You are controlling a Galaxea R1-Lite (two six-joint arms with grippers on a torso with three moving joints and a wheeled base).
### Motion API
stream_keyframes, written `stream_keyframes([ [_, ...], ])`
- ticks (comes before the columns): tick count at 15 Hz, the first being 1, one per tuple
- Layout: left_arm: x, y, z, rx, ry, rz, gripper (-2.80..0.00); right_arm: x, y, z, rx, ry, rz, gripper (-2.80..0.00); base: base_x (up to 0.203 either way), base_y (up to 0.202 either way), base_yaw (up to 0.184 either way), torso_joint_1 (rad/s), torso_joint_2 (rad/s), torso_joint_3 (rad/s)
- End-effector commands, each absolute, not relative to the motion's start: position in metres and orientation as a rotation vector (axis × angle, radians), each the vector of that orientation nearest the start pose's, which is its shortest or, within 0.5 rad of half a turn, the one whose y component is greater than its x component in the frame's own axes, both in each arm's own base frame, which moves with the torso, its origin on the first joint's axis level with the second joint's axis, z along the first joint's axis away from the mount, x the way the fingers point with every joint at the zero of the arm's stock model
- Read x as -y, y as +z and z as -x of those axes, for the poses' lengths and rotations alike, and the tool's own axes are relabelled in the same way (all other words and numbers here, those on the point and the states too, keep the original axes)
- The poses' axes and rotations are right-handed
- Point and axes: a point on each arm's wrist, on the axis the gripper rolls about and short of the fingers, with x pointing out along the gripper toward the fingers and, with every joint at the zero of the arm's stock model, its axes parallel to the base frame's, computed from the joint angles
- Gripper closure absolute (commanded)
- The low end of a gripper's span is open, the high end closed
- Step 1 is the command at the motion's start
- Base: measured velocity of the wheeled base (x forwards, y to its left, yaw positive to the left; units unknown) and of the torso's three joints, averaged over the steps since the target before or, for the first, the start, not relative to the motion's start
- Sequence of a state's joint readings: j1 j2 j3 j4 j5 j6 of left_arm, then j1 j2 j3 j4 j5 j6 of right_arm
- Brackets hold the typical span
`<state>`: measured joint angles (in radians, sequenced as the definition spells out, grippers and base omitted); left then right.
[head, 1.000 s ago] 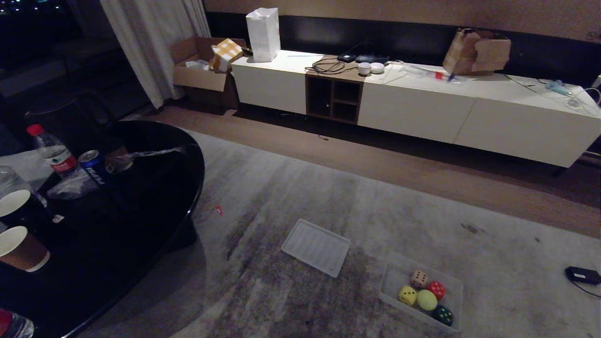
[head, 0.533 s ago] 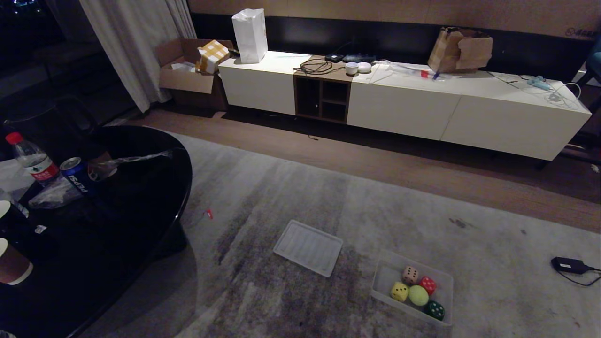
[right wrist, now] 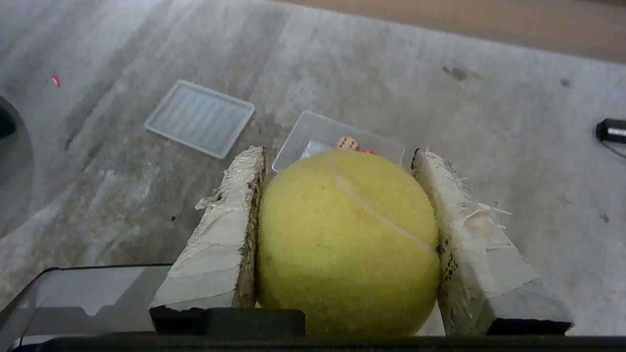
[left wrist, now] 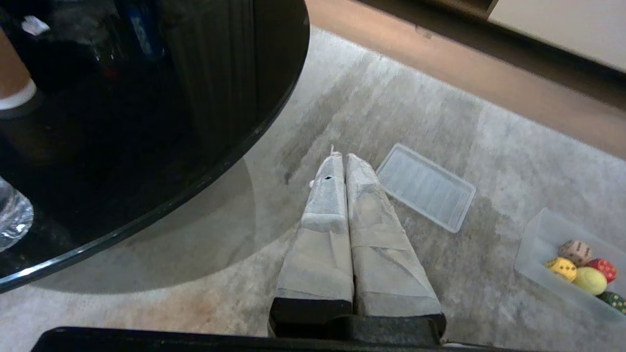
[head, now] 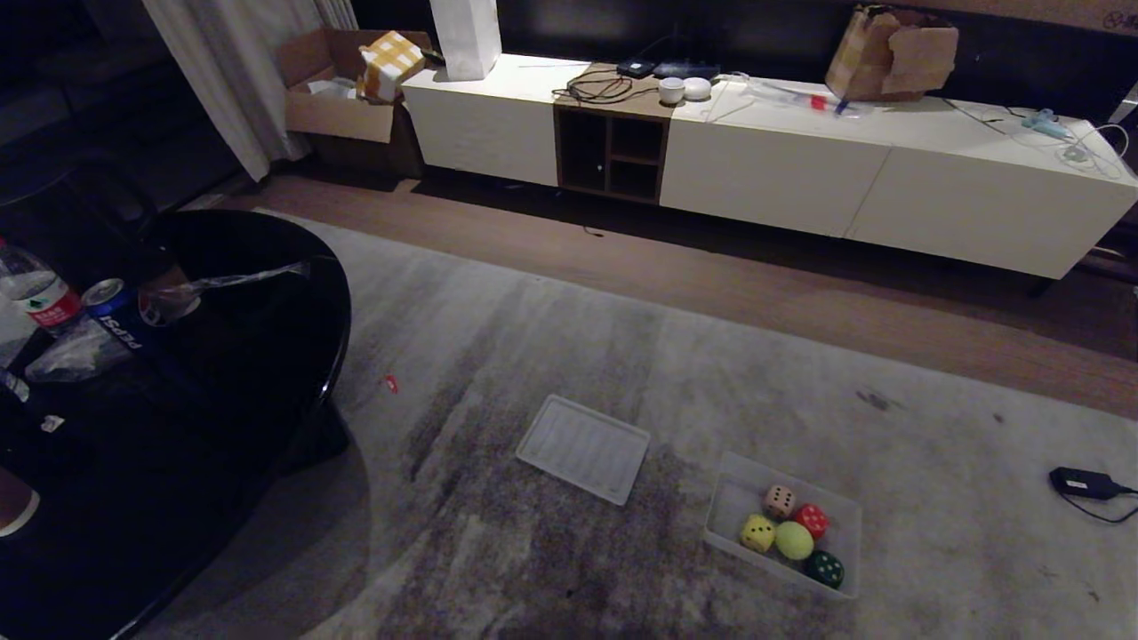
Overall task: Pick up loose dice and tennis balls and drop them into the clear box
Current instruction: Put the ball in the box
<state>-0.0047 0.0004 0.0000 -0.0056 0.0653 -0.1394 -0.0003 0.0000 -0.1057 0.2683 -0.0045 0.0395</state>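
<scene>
neither arm shows in the head view. it takes in the grey rug point(head: 622, 356) with the clear box point(head: 733, 498) near the lower right, and inside the box a tan die point(head: 780, 500), a red die point(head: 811, 520), a yellow die point(head: 757, 532), a dark green die point(head: 826, 569) and one tennis ball point(head: 794, 540) bunched together toward one end. the flat ribbed lid point(head: 583, 447) lies on the rug just beside the box, apart from it. this view also shows the long white cabinet point(head: 782, 169) at the back, the cardboard box point(head: 342, 98) by the curtain point(head: 236, 80), the black charger point(head: 1083, 483) on the rug at far right, and the pepsi can point(head: 116, 313) and water bottle point(head: 36, 293) on the black round table point(head: 222, 373).

the right wrist view alone shows a second tennis ball point(right wrist: 348, 242), clamped between the taped fingers point(right wrist: 222, 234) of the right gripper point(right wrist: 337, 156), both pads pressed against its sides. it is held above the rug, with the clear box on the rug beyond it, largely hidden by the ball, the far wall, the tan die and a bit of the red die visible past it.

the left wrist view shows the left gripper point(left wrist: 341, 157) with its taped fingers pressed together and nothing between them, over the rug beside the table edge, with the lid and box beyond it.
</scene>
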Motion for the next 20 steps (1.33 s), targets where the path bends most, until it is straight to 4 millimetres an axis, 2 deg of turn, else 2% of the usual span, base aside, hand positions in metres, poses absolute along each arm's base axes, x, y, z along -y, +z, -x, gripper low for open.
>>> stream_keyframes([
  [1,-0.0016,0.0757,0.0226,0.007,0.062,0.14,0.0,0.0001,0.0768,0.033,-0.165,-0.009,-0.04,0.0,0.0,0.0,0.0,0.005,0.0,-0.197],
  [20,-0.0016,0.0757,0.0226,0.007,0.061,0.14,0.0,0.0001,0.0768,0.033,-0.166,-0.009,-0.038,0.0,0.0,0.0,0.0,0.003,0.0,-0.2],
])
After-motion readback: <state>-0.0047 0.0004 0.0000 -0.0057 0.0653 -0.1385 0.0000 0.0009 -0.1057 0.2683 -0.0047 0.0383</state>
